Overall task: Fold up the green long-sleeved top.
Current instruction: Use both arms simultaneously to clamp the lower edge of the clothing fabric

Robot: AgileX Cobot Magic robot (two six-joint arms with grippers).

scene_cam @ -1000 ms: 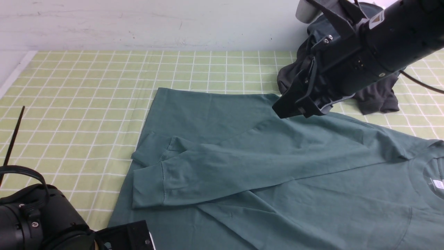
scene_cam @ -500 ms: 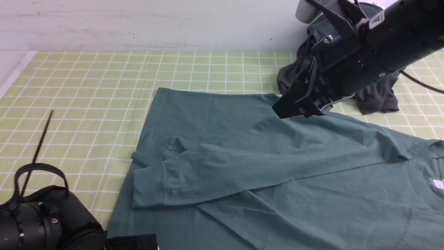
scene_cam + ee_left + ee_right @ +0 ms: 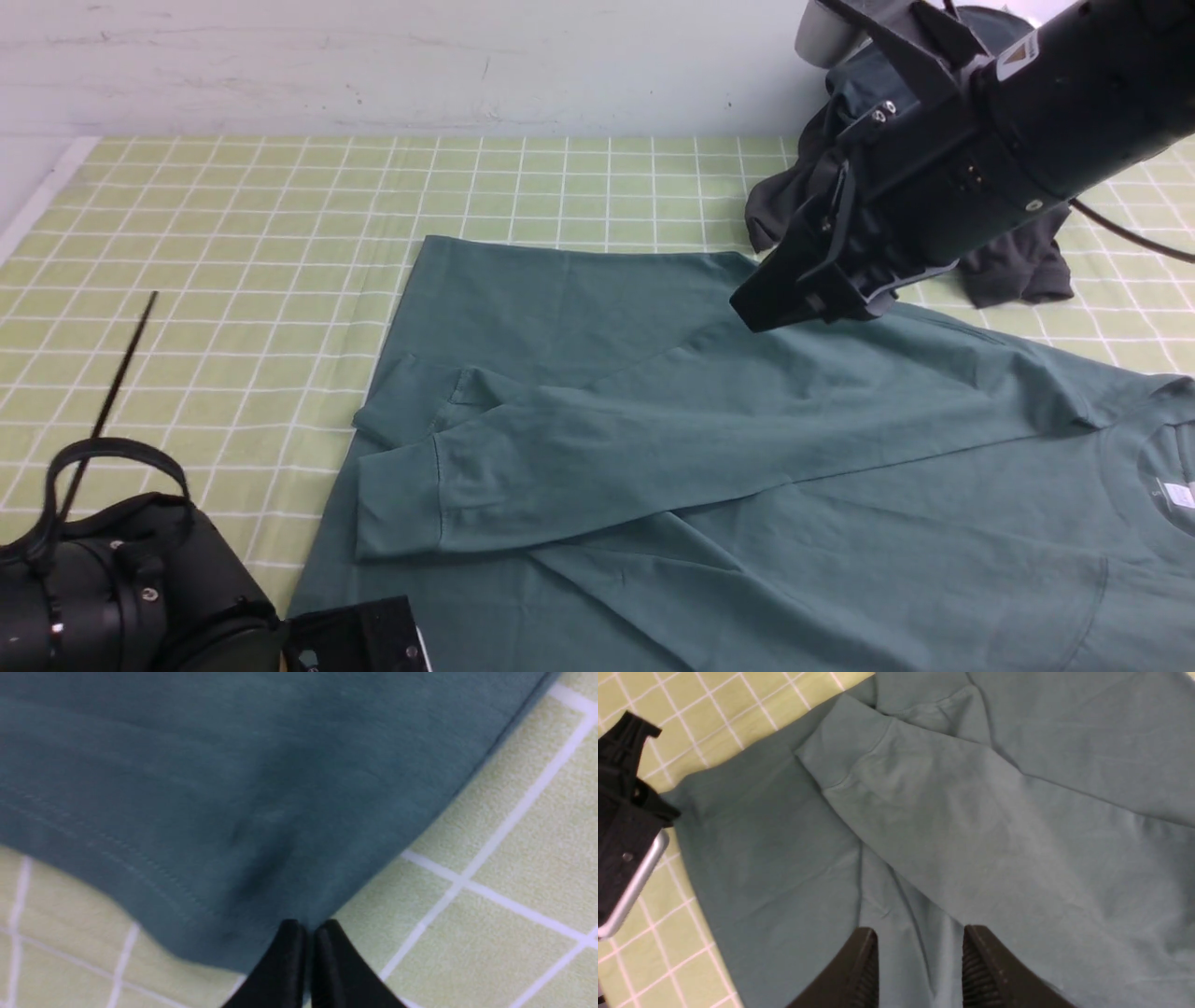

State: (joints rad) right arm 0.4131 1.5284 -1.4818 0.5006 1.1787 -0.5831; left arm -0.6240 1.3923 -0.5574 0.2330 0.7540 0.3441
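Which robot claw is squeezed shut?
The left gripper, jaws pressed together on the green long-sleeved top's corner; the right gripper's stand apart.

We get soft, even light, faint shadows; the green long-sleeved top (image 3: 224, 765) looks blurred in the left wrist view.

A lab-like workbench; checked green tablecloth (image 3: 233, 233), scuffed white wall (image 3: 373, 65), black robot arm (image 3: 1074, 84).

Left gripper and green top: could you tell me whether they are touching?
Touching. The left wrist view shows the left gripper shut on the green top, pinching its hem corner.
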